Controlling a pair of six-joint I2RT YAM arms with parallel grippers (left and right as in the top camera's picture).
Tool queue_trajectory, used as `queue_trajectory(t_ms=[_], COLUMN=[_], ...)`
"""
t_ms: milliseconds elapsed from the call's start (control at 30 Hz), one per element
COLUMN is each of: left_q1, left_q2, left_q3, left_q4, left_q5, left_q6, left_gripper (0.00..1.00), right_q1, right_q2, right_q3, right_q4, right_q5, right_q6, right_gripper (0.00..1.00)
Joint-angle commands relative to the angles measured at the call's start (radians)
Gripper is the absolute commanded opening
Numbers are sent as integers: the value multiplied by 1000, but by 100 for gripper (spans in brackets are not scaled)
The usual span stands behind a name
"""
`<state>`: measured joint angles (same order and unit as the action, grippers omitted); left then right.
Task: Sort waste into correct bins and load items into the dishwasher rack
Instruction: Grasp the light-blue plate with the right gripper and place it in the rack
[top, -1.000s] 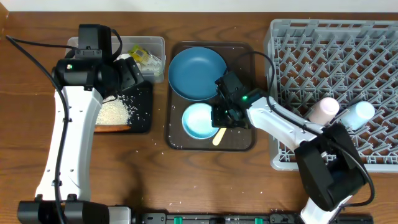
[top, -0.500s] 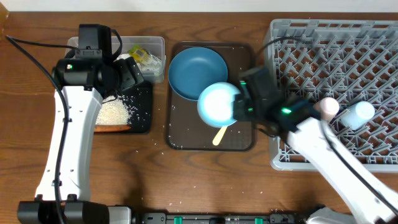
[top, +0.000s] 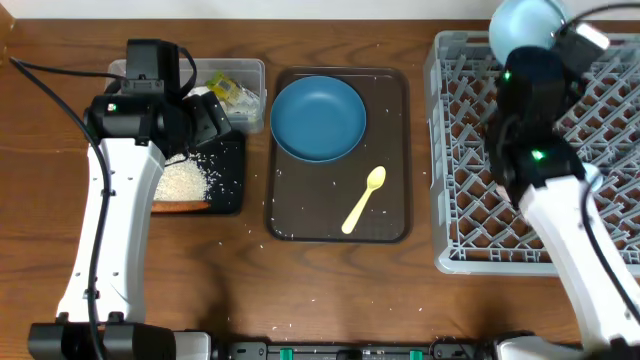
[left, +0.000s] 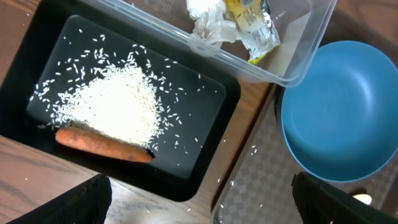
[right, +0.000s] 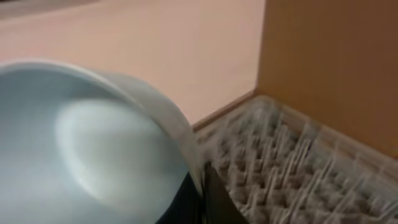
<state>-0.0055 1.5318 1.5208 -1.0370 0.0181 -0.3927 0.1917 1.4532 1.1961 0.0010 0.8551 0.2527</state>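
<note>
R gripper (right: 200, 196) pinches rim of smooth, round pale blue bowl (top: 527, 25), tilted over far-left corner of grey lattice rack (top: 460, 200); hollow faces wrist cam. Yellow spoon (top: 363, 200) lies diagonal on brown tray (top: 290, 225), scoop end far-right, near blue plate (top: 318, 118). L gripper (left: 199, 208) spread wide, empty, above black tray (left: 205, 168) w/ rice (left: 118, 106) and orange piece (left: 102, 142).

Table (top: 250, 290) left: tub (top: 240, 65), holding tissue (left: 205, 15) and wrapper (left: 252, 25), behind shallow tray (top: 232, 185) with rice (top: 183, 181), carrot piece (left: 102, 144). Centre: serving tray (top: 290, 215), plate (top: 318, 118) at back, spoon (top: 363, 199) front-right. Right: dishwasher rack (top: 470, 200), bowl (top: 525, 22) above back edge.
</note>
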Motion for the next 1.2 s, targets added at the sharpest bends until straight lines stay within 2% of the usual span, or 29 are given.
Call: queue_trajectory(t_ms=[0,100,200,533,900,1033,1167], left_q1=[5,5,5,5,5,5,5], left_q2=[6,6,6,6,6,6,6], left_q3=[2,2,2,2,2,2,2], left_q4=[-2,-2,-2,-2,-2,-2,-2], left_q5=[-15,-15,-15,-15,-15,-15,-15], left_q6=[2,2,2,2,2,2,2], left_gripper=[95,95,95,95,95,95,96], right_q1=[-8,3,19,54,46,42,37], right_q2=[113,211,280,415,433,475,544], right_q3=[2,2,2,1,1,1,2], right_q4=[118,240,266,242,251,278,391], right_q5=[111,117,121,147,235,233,250], right_q6=[-322,-470,-521,-520,-518,-523,-597], right_gripper=[2,1,1,1,1,1,1])
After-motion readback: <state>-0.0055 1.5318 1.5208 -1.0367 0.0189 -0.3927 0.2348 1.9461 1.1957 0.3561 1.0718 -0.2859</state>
